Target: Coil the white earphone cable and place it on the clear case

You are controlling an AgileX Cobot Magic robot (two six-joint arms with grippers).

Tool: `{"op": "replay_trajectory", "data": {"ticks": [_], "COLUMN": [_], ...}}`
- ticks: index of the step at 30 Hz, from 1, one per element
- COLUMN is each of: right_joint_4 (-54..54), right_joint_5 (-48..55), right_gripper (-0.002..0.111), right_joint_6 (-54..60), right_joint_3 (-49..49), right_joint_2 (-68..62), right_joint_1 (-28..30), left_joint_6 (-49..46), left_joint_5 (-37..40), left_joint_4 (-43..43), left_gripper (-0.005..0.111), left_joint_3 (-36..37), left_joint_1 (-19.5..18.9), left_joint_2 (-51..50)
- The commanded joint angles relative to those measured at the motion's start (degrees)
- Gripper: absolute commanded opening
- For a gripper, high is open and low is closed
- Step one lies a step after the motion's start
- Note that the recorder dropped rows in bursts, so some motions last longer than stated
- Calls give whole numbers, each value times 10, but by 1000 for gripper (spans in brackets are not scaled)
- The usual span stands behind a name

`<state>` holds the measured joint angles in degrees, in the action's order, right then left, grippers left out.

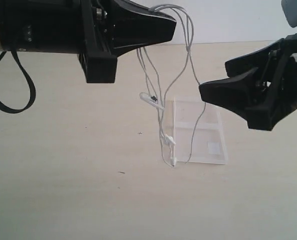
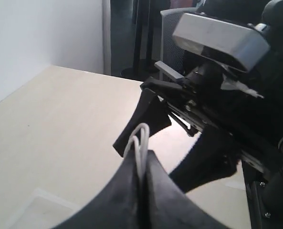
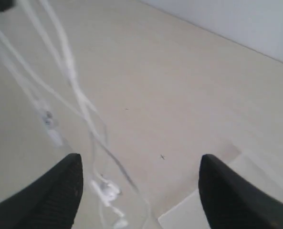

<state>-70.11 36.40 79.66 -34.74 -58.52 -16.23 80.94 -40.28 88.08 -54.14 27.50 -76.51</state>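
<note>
My left gripper (image 1: 172,22) is high above the table, shut on the looped top of the white earphone cable (image 1: 189,60). The strands hang down in long loops, and the earbuds (image 1: 171,142) dangle just at the left edge of the clear case (image 1: 216,130). In the left wrist view the cable loop (image 2: 140,143) pokes out between the closed fingers. My right gripper (image 1: 202,92) stands open to the right of the hanging strands, above the case. Its wrist view shows the blurred strands (image 3: 72,76) and earbuds (image 3: 108,193) beside one fingertip (image 3: 65,183).
The clear case lies flat on the beige table (image 1: 63,175), with a whitish sticker (image 1: 213,147) on its front panel. A thick black robot cable (image 1: 13,85) loops at the far left. A white wall (image 1: 228,20) runs behind the table.
</note>
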Motion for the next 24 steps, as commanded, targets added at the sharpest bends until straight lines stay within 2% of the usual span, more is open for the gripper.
{"op": "replay_trajectory", "data": {"ticks": [1, 7, 12, 24], "right_joint_4": [-63, -65, -145, -212], "right_joint_5": [57, 60, 79, 92], "right_gripper": [66, 76, 83, 83], "right_joint_6": [96, 121, 187, 232], "right_joint_3": [5, 5, 5, 7], "right_joint_2": [5, 5, 5, -45], "right_joint_1": [-1, -1, -1, -1], "left_joint_6": [-3, -13, -15, -50], "left_joint_5": [11, 12, 12, -4], "left_joint_4": [-9, -19, -31, -93], "left_gripper": [0, 0, 0, 0], "left_joint_3": [2, 2, 2, 2], "left_joint_1": [-1, -1, -1, -1], "left_joint_2": [4, 4, 4, 4]}}
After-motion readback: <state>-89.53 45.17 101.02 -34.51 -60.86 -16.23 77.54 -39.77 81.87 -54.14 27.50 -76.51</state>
